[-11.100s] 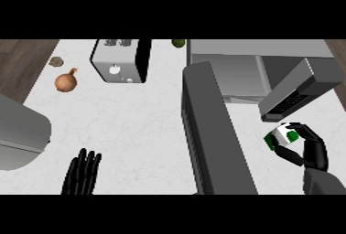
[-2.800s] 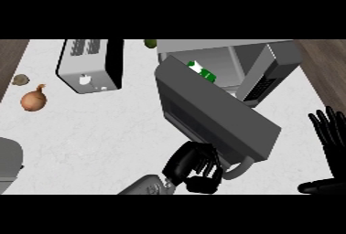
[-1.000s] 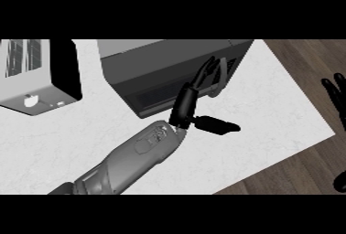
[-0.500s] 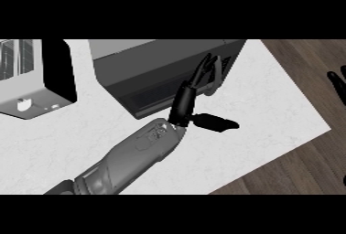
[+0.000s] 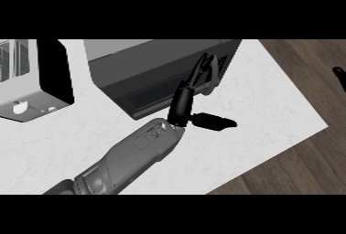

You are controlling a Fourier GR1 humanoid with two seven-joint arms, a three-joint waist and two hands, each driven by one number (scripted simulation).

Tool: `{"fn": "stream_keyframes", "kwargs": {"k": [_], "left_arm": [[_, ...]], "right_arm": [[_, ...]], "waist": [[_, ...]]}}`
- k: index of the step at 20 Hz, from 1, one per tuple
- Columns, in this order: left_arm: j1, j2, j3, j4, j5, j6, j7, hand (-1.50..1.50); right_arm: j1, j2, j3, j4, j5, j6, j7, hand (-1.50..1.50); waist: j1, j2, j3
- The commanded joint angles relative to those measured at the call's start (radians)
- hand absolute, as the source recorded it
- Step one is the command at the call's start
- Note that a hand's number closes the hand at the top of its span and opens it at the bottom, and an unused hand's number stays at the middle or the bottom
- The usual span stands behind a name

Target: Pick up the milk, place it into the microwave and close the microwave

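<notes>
Black left hand [image 5: 181, 107] lays straight fingers [image 5: 201, 73] against one microwave [image 5: 145, 64], beside one toaster [image 5: 25, 97].

- Cut off at the right edge, all but a dark tip: right hand [image 5: 338, 73].
- Cropped by the left edge: toaster [image 5: 30, 87].
- Hidden behind the shut door: inside of the microwave [image 5: 155, 64].
- Cropped at the bottom edge: left forearm [image 5: 128, 160].

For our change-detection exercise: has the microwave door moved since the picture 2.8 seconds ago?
Yes. The microwave door has swung shut against the microwave body; earlier it stood open off it.
</notes>
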Motion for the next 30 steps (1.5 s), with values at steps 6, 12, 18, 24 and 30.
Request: {"fn": "stream_keyframes", "kwargs": {"k": [6, 12, 18, 24, 30], "left_arm": [[-0.063, -0.005, 0.023, 0.061, 0.061, 0.008, -0.010, -1.50], [-0.062, -0.005, 0.014, 0.072, 0.089, 0.002, -0.041, -1.50], [-0.063, -0.005, 0.006, 0.085, 0.110, 0.006, -0.067, -1.50], [-0.079, -0.005, -0.004, 0.095, 0.131, -0.004, -0.082, -1.50], [-0.083, -0.005, -0.023, 0.143, 0.161, -0.045, -0.025, 1.50]], "right_arm": [[-0.023, -0.028, -0.006, 0.014, -0.036, 0.019, 0.023, -1.50], [-0.029, -0.042, -0.008, 0.021, -0.057, 0.027, 0.036, -1.50], [-0.042, -0.054, 0.000, 0.020, -0.085, 0.043, 0.054, -1.50], [-0.057, -0.060, 0.005, 0.028, -0.101, 0.051, 0.063, -1.50], [-0.054, -0.073, 0.008, 0.026, -0.123, 0.064, 0.079, -1.50]], "waist": [[-0.013, 0.009, 0.002], [-0.015, 0.009, 0.001], [-0.017, 0.008, 0.000], [-0.015, 0.010, 0.002], [-0.023, 0.013, 0.007]]}}
